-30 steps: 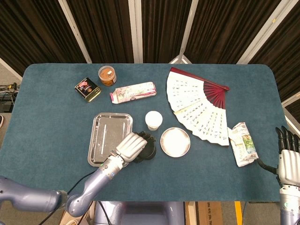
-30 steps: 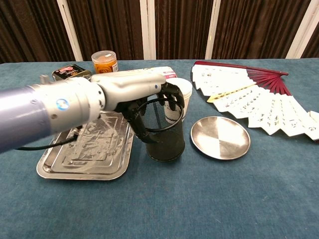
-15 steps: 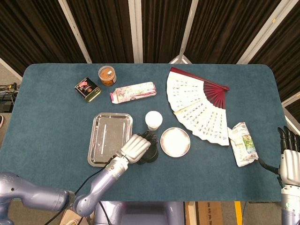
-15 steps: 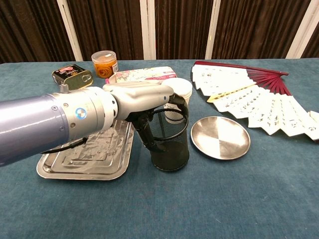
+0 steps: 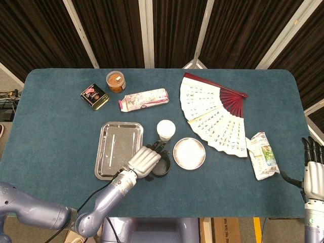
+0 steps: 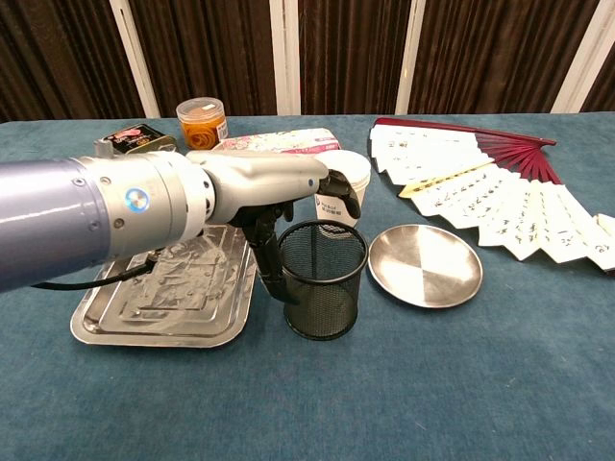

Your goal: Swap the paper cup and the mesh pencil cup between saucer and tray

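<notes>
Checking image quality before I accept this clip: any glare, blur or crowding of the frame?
Head view: even light, sharp, soft shadows. Chest view: the tray and saucer show mild reflections, and the left hand with its forearm looms large, hiding part of the tray.

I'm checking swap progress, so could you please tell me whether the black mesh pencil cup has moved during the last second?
Yes. In the chest view the black mesh pencil cup has shifted right, away from the steel tray and toward the round metal saucer.
</notes>
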{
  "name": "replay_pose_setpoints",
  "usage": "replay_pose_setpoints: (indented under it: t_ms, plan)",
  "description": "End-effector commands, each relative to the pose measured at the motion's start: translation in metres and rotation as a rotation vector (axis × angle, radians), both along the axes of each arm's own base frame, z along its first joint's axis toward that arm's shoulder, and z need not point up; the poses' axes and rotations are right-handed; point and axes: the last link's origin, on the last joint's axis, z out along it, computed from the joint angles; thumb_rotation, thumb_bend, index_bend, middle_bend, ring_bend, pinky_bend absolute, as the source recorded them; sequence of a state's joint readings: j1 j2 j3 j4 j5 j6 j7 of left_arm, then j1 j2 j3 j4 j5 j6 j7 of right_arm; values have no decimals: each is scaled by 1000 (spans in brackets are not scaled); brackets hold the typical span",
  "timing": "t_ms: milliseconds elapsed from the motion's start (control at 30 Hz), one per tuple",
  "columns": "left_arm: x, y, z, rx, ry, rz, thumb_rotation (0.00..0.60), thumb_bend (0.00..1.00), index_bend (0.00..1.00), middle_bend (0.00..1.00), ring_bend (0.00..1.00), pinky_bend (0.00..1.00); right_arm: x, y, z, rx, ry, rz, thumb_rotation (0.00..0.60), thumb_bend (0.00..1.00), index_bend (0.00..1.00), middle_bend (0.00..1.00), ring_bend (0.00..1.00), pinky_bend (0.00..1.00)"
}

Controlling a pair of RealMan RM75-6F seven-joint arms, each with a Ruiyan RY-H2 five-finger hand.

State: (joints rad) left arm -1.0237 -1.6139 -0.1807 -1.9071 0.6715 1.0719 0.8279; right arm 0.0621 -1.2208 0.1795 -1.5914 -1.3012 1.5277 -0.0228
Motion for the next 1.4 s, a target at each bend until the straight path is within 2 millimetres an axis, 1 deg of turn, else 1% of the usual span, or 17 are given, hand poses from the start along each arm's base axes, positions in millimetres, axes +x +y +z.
replay_pose_setpoints:
  t_ms: [33, 233, 267, 333, 433, 533, 700, 767, 900, 1067, 1100, 1300, 1400]
  plan:
    - [7, -1, 8, -14, -57, 5, 600, 0, 178, 6, 0, 235, 0, 0, 1, -4, 0, -1, 600, 0, 0, 0, 0, 0]
    - [18, 9, 30, 30, -233, -10, 600, 0, 185, 16, 0, 230, -2, 0, 3, -18, -2, -11, 600, 0, 0, 0, 0, 0]
    - [21, 13, 33, 45, -275, -12, 600, 0, 185, 16, 0, 225, -2, 0, 4, -25, -5, -15, 600, 0, 0, 0, 0, 0]
    - [27, 24, 38, 83, -336, -26, 600, 0, 185, 17, 0, 185, -5, -1, 5, -37, -5, -27, 600, 0, 0, 0, 0, 0]
    - [29, 41, 40, 122, -326, -34, 600, 0, 185, 14, 0, 130, -10, -3, 6, -36, -1, -45, 600, 0, 0, 0, 0, 0]
    - [32, 58, 39, 155, -283, -30, 600, 0, 185, 7, 0, 104, -15, -5, 5, -26, 4, -63, 600, 0, 0, 0, 0, 0]
    - [36, 82, 25, 161, -255, 11, 600, 0, 184, 0, 0, 69, -19, -7, 6, -31, 12, -79, 600, 0, 0, 0, 0, 0]
    - [36, 92, 15, 158, -243, 30, 600, 0, 181, 0, 0, 66, -20, -8, 6, -34, 15, -84, 600, 0, 0, 0, 0, 0]
    - [34, 103, -6, 131, -216, 58, 600, 0, 177, 0, 0, 67, -21, -9, 5, -32, 22, -91, 600, 0, 0, 0, 0, 0]
    - [28, 110, -25, 117, -199, 68, 600, 0, 177, 0, 0, 75, -22, -9, 4, -29, 29, -94, 600, 0, 0, 0, 0, 0]
    - [28, 107, -29, 112, -202, 61, 600, 0, 177, 0, 0, 78, -22, -9, 4, -29, 29, -94, 600, 0, 0, 0, 0, 0]
    - [24, 108, -45, 89, -199, 64, 600, 0, 176, 0, 0, 81, -22, -9, 5, -33, 28, -93, 600, 0, 0, 0, 0, 0]
    - [20, 108, -56, 73, -187, 66, 600, 0, 175, 2, 0, 109, -21, -9, 5, -34, 32, -88, 600, 0, 0, 0, 0, 0]
